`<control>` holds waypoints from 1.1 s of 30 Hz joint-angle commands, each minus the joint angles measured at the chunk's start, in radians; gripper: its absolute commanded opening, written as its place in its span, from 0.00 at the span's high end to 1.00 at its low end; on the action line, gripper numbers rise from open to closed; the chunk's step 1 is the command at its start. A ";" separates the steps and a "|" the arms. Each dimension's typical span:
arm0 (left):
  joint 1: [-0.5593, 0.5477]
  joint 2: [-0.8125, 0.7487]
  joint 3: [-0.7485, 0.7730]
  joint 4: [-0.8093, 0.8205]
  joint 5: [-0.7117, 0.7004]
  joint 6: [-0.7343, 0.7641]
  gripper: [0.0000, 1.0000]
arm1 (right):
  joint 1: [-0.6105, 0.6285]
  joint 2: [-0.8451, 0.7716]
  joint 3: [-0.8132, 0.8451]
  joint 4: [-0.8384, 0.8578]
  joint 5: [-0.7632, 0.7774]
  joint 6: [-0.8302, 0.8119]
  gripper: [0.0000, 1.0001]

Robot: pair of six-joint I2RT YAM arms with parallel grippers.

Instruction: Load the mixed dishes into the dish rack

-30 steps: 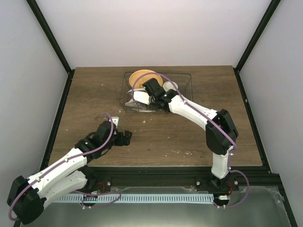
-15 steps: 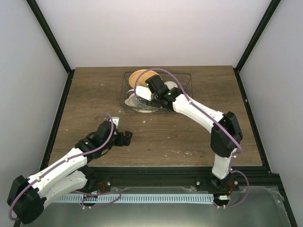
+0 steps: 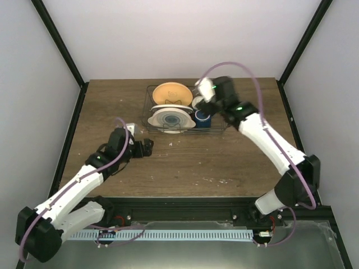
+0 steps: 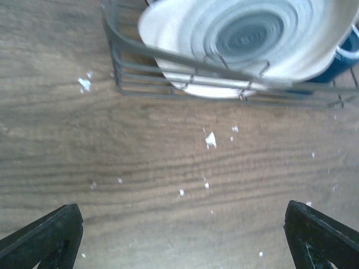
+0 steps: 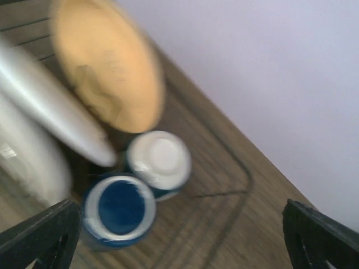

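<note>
The dish rack [image 3: 216, 126] stands at the table's back middle. An orange plate [image 3: 171, 92] stands upright at its rear, and a pale blue-ringed plate [image 3: 170, 119] leans at its front. At the rack's right, a small white bowl [image 5: 160, 157] lies upside down beside a dark blue mug [image 5: 117, 210]. My right gripper [image 3: 212, 100] hovers open above the rack's right part, blurred and holding nothing. My left gripper [image 3: 148, 148] is open and empty, low over the table in front of the rack's left corner [image 4: 119, 67].
White crumbs [image 4: 210, 139] speckle the wood in front of the rack. In the right wrist view a second pale plate [image 5: 25, 157] stands next to the first. Black frame posts and pale walls enclose the table on three sides.
My right gripper has opened, risen out of the rack and swung right, leaving the pale plate standing there. The left arm has edged a little toward the rack.
</note>
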 commanded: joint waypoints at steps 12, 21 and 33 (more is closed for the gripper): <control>0.573 0.264 0.197 0.161 0.300 0.054 0.00 | -0.747 0.071 -0.153 0.147 -0.337 0.634 0.00; 0.576 0.394 0.174 0.245 0.166 0.058 0.00 | -0.766 0.128 -0.264 0.244 -0.388 0.706 0.00; 0.577 0.415 0.184 0.224 0.093 0.085 0.00 | -0.769 0.134 -0.271 0.246 -0.353 0.681 0.00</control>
